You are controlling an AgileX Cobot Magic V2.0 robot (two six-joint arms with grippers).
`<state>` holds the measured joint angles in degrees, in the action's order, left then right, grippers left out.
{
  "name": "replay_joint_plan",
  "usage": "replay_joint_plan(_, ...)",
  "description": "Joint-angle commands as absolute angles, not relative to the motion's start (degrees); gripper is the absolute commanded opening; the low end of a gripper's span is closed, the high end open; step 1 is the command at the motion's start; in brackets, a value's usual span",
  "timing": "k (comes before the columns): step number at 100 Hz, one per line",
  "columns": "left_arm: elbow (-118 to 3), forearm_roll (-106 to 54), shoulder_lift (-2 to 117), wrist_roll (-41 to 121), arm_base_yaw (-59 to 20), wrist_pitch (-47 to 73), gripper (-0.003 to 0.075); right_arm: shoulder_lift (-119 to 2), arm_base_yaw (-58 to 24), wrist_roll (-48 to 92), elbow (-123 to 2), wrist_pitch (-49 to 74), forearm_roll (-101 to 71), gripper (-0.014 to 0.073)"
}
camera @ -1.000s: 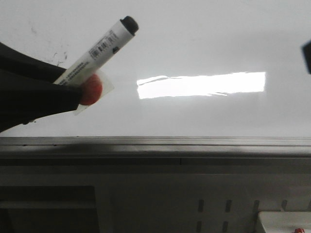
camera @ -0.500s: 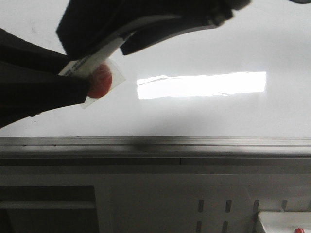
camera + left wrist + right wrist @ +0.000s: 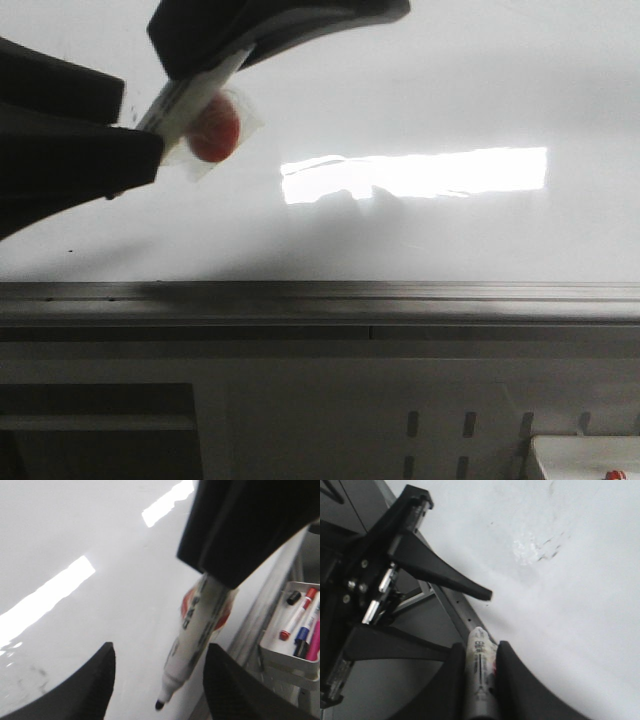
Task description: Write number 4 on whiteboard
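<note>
The whiteboard (image 3: 450, 90) is glossy white with a bright light reflection (image 3: 415, 175) and a grey bottom rail (image 3: 400, 295). No black number 4 shows on it, only faint smudges (image 3: 540, 550). My right gripper (image 3: 200, 65) reaches in from above and is shut on a white marker (image 3: 180, 100) with a red sticker (image 3: 213, 130). In the right wrist view the fingers (image 3: 507, 680) clamp the marker (image 3: 480, 675). My left gripper (image 3: 160, 680) is open, its jaws on either side of the marker (image 3: 197, 625) without touching it. The bare black nib (image 3: 160, 705) points between them.
A white tray (image 3: 280, 660) holding several coloured markers hangs below the board at the right; its corner also shows in the front view (image 3: 585, 450). Below the rail is a grey frame with slots (image 3: 440, 425). The left arm's body (image 3: 365, 595) lies close beside my right gripper.
A second ago my left gripper held the marker alone. My right gripper came in from the upper right, closed on the marker's upper end, and the marker has risen a little.
</note>
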<state>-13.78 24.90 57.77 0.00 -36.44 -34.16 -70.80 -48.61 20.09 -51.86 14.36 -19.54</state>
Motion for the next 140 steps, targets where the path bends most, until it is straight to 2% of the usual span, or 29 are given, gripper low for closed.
replay_joint_plan(1, -14.90, 18.95, 54.22, -0.88, -36.27, -34.14, 0.0421, -70.19, -46.30, 20.71, -55.90, 10.50, -18.22, -0.0064)
replay_joint_plan(18, -14.90, 15.78, 47.11, -0.88, -36.27, -23.48, 0.0421, -73.01, -41.86, 21.48, -61.72, 10.92, -16.00, -0.0064)
replay_joint_plan(32, -14.90, 15.55, 42.40, -0.88, -36.27, -19.52, 0.0421, -75.43, -38.95, 21.48, -63.59, 11.26, -15.99, -0.0064)
replay_joint_plan(75, -14.90, 15.55, 40.25, -0.88, -36.27, -18.36, 0.0421, -77.12, -39.98, 21.37, -54.07, 11.29, -17.35, -0.0064)
replay_joint_plan(109, -14.90, 15.55, 40.25, -0.88, -36.27, -18.36, 0.0421, -68.80, -31.16, 21.37, -50.01, 17.00, -17.35, -0.0064)
replay_joint_plan(140, -14.90, 15.55, 40.25, -0.88, -36.27, -18.36, 0.0421, -69.11, -35.22, 21.37, -59.36, 15.82, -16.92, -0.0064)
